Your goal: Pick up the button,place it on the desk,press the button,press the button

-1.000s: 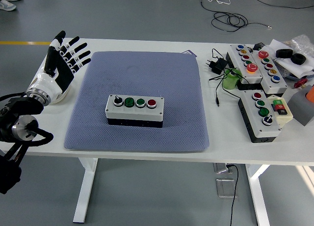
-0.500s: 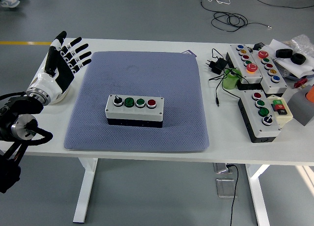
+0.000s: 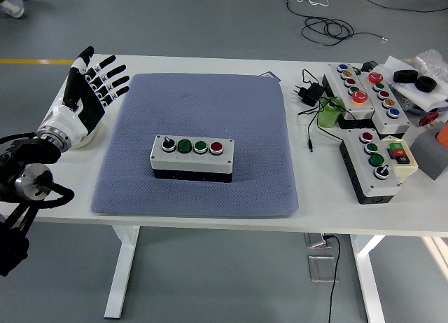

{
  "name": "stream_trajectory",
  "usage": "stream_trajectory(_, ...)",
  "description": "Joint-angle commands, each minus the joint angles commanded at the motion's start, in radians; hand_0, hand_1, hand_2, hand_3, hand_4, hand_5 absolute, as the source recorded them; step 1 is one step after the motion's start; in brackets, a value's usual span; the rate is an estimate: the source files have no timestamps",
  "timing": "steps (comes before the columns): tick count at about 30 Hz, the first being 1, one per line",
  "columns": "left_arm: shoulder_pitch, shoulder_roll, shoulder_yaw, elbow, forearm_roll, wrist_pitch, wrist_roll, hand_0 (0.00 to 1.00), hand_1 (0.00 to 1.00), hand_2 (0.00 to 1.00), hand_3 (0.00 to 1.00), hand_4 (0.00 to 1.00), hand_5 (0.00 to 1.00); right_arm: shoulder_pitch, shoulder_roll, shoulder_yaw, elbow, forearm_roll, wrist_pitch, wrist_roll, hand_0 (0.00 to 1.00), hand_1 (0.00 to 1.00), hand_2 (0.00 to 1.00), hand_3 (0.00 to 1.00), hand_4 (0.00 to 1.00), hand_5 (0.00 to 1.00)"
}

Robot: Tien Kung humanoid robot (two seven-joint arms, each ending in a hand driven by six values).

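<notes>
Fingers [image 3: 105, 74] spread; grey button box [image 3: 192, 157], seemingly four controls, sits flat

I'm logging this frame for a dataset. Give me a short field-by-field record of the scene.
left robot hand: open, fingers spread, raised over the table's left edge
right robot hand: not in view
button box: on the blue mat, near its centre, untouched
box controls: black knob, two green buttons, one red button
other button boxes: table's right side
table: white

Robotics lab, white standing desk [image 3: 210, 221], spare button boxes [image 3: 367, 92], floor cables [image 3: 325, 29]
</notes>
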Motion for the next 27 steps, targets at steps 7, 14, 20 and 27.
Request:
stream_trajectory(7,0.001,0.001,-0.003,0.004,0.0,0.002,0.0,0.82,0.814,0.833,0.893,0.692,0.998,0.0,0.001,0.004,0.0,-0.005,-0.001,-0.002,0.654,0.51,0.551,0.603,0.296,0.407)
stream_trajectory(14,-0.002,0.001,-0.002,0.011,0.023,0.013,0.013,0.809,0.813,0.828,0.889,0.693,0.998,0.0,0.002,0.007,0.0,-0.01,-0.002,-0.003,0.654,0.509,0.551,0.604,0.296,0.407)
stream_trajectory(20,-0.013,0.008,-0.005,0.01,0.024,0.012,0.012,0.811,0.812,0.827,0.888,0.692,0.998,0.004,0.005,0.029,0.0,-0.037,-0.004,-0.006,0.654,0.51,0.551,0.604,0.297,0.407)
stream_trajectory(27,-0.013,0.008,-0.012,0.011,0.025,0.012,0.012,0.81,0.813,0.826,0.886,0.693,0.998,0.006,0.005,0.032,0.0,-0.046,-0.004,-0.006,0.654,0.51,0.551,0.603,0.294,0.407)
